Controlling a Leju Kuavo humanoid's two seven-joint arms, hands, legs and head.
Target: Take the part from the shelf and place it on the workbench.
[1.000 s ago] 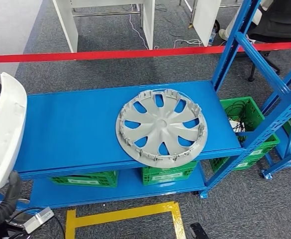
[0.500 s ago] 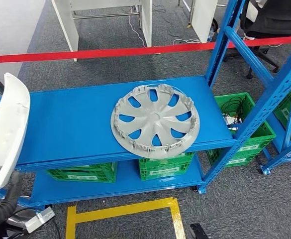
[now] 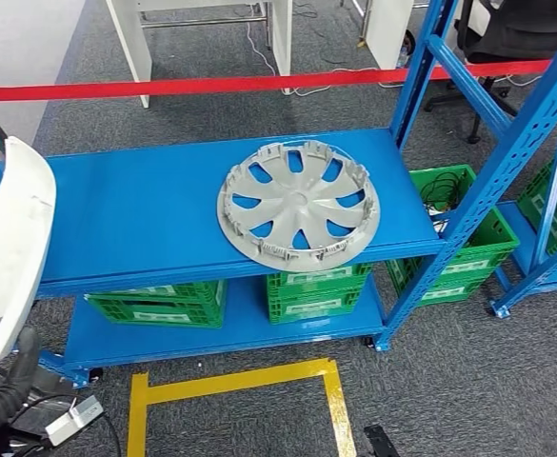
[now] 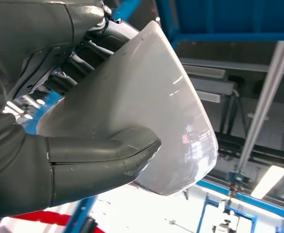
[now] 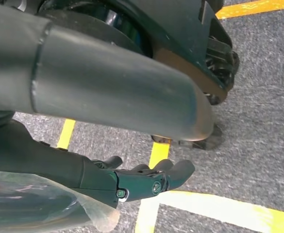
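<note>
The left hand point(image 4: 59, 160) grips the curved white glossy plastic part point(image 3: 9, 248), thumb across its face, beside the blue shelf point(image 3: 146, 219). Likely light, stiff, slippery; hold near edges. The right hand point(image 5: 140, 182) hangs empty, fingers apart.

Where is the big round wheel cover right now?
In the head view, the wheel cover lies flat on the blue shelf, toward its right end, its front edge overhanging above a green crate.
</note>
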